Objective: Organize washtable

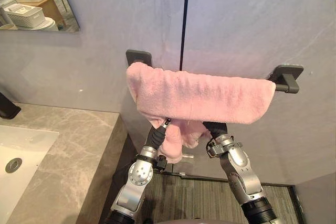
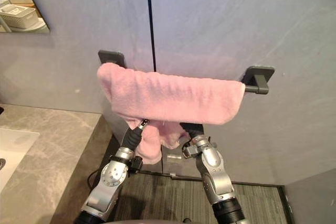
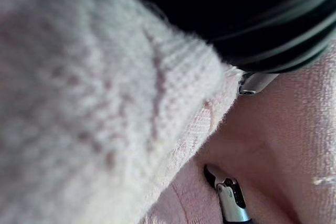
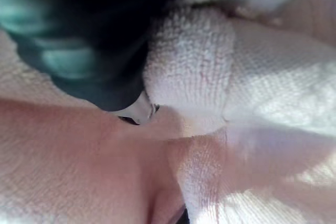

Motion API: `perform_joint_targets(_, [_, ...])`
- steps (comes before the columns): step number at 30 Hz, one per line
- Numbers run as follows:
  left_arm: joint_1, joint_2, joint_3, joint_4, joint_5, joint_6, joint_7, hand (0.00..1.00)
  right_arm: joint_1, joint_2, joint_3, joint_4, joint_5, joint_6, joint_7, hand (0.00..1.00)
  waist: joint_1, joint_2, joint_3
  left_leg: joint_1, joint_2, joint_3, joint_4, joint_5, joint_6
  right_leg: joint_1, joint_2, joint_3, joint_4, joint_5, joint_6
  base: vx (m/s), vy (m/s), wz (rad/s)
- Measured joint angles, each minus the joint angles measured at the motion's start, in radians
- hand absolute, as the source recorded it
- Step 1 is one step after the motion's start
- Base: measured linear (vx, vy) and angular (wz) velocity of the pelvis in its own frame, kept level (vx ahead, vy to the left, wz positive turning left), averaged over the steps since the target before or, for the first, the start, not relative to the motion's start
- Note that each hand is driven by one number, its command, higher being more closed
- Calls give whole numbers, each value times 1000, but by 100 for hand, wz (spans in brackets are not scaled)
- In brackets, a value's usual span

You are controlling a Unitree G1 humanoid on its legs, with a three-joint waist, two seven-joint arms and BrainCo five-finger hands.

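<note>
Towel: over rail, bunched below.
Left hand, right hand: under towel; fingers hidden, can't tell.
Tip: smooth it flat, gently.

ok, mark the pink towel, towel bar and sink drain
pink towel (image 1: 205,95), left eye view, middle of the front drape
towel bar (image 1: 287,86), left eye view, bare right end
sink drain (image 1: 13,164), left eye view, centre of the drain

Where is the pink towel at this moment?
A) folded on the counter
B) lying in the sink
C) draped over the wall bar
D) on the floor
C: the pink towel hangs across the dark wall bar, between its two brackets.
</note>
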Motion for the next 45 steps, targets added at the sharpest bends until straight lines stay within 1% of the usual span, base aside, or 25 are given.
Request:
perform_joint_targets(2, [0, 0, 0, -1, 0, 0, 0, 100, 14, 6, -4, -28, 25, -4, 1, 100, -2, 0, 0, 0, 0, 3, 0, 0, 0, -2, 0, 3, 0, 0, 0, -5, -3, -6])
perform_joint_targets(4, [0, -1, 1, -6, 0, 0, 0, 100, 32, 16, -25, -65, 50, -12, 1, 100, -11, 0, 0, 0, -1, 4, 0, 0, 0, -2, -1, 4, 0, 0, 0, 0, 0, 0])
perform_joint_targets(7, [0, -1, 0, -16, 0, 0, 0, 100, 44, 22, -40, -89, 58, -27, 0, 100, -23, 0, 0, 1, -2, 6, 0, -1, 1, -4, -2, 7, 0, 0, 0, -10, -4, -1])
perform_joint_targets(9, [0, -4, -3, -23, 0, 0, -1, 100, 57, 23, -42, -89, 58, -27, 0, 100, -25, 1, 1, 1, -2, 8, 0, -1, 0, -7, -2, 9, 0, 0, 1, -33, -11, -4])
perform_joint_targets(12, [0, -29, -5, -24, 0, 0, -2, 100, 98, 26, -74, -89, 58, -27, 0, 100, -24, 5, 1, 2, -2, 10, 0, -3, 1, -10, -2, 11, -1, 0, 1, 0, 0, 0])
perform_joint_targets(16, [0, -38, -14, -24, 0, 0, -5, 100, 102, 25, -83, -89, 56, -27, -8, 100, -27, 17, 1, 2, -2, 21, 1, -5, 2, -15, -1, 21, -1, 1, 2, -6, -10, -7])
perform_joint_targets(19, [-1, -42, -33, -24, 0, 0, -8, 100, 103, 25, -110, -89, 52, -27, -15, 100, -26, 31, 1, 0, -4, 33, 2, -9, 4, -23, -2, 33, -2, 3, 5, 0, -5, -12])
perform_joint_targets(24, [-3, -47, -47, -24, 0, 0, -21, 100, 107, 26, -123, -87, 44, -27, -21, 100, -30, 32, 0, -1, -5, 34, 2, -9, 4, -22, -3, 34, -2, 3, 6, 0, 0, 0])
perform_joint_targets(29, [-4, -47, -56, -24, 0, 0, -27, 100, 111, 26, -142, -60, -25, -27, -26, 100, -30, 35, 0, -1, -6, 33, 4, -9, 5, -22, -4, 33, -2, 3, 7, -6, -4, 0])
perform_joint_targets(35, [-4, -49, -61, 7, 0, 2, -27, 100, 116, 25, -143, 5, -55, -24, -27, 100, -31, 41, 0, -2, -9, 29, 5, -9, 5, -20, -10, 31, -2, 2, 9, 0, 0, 0])
perform_joint_targets(42, [0, -48, -66, 60, -2, 5, -24, 100, 117, 25, -139, 87, -98, -20, -19, 100, -30, 41, 0, -2, -10, 17, 12, -9, 5, -7, -13, 22, -3, 2, 9, 2, -5, 4])
perform_joint_targets(45, [9, -49, -65, 71, -31, 10, -13, 100, 117, 26, -131, 101, -123, -20, -17, 100, -30, 41, 0, -1, -10, 9, 14, -9, 5, -7, -14, 16, -3, 1, 9, -34, -13, 7])
